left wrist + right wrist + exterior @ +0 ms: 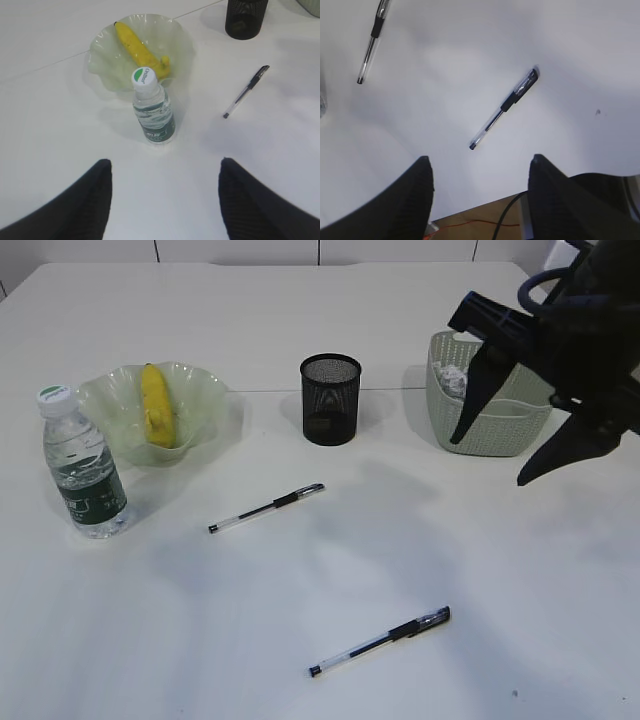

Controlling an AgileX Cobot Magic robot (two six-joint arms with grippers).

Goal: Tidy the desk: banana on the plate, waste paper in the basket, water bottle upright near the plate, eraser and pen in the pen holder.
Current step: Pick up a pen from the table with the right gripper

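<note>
A banana point(154, 403) lies on the green plate point(108, 392). The water bottle point(85, 468) stands upright in front of the plate. The black mesh pen holder point(330, 390) stands mid-table. One pen point(267, 508) lies in front of it and a second pen point(381, 641) lies nearer the front. Waste paper point(454, 378) sits in the grey basket point(500, 425). No eraser shows. My right gripper point(488, 461) is open and empty, high beside the basket; in its wrist view point(480, 159) the second pen point(505, 107) lies below. My left gripper point(165, 162) is open, empty, and well short of the bottle point(153, 112).
The left wrist view shows the plate point(100, 60) with the banana point(134, 44), the first pen point(246, 91) and the pen holder point(244, 20). The right wrist view shows the table's front edge point(485, 205) and the first pen point(371, 42).
</note>
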